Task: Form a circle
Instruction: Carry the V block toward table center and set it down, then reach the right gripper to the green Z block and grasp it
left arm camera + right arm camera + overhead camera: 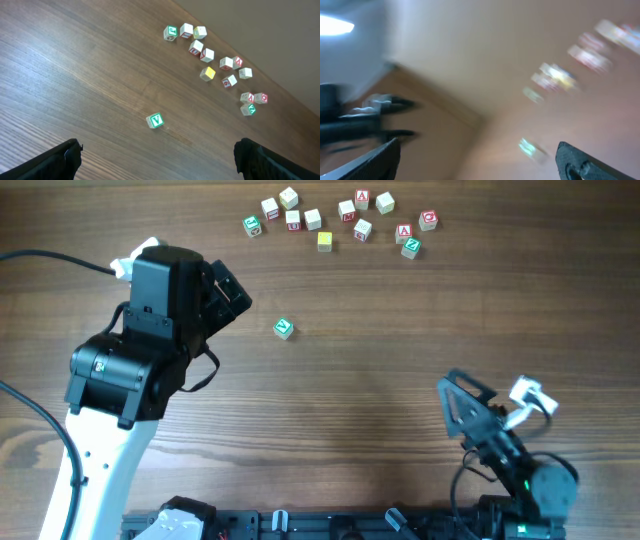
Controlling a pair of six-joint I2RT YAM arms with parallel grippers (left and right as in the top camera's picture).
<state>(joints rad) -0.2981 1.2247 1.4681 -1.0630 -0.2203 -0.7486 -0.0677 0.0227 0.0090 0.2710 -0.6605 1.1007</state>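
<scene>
Gaping left tool near lone green cube

The circle, three small letter cubes, lies clustered far right.

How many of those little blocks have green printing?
3. A lone green block sits mid-table; a left green block ends the far bunch on its left; a right green block sits at its right end. Hidden faces might carry more.

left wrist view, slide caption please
Open left gripper frames a lone green-lettered cube, other letter cubes scattered beyond.
</scene>
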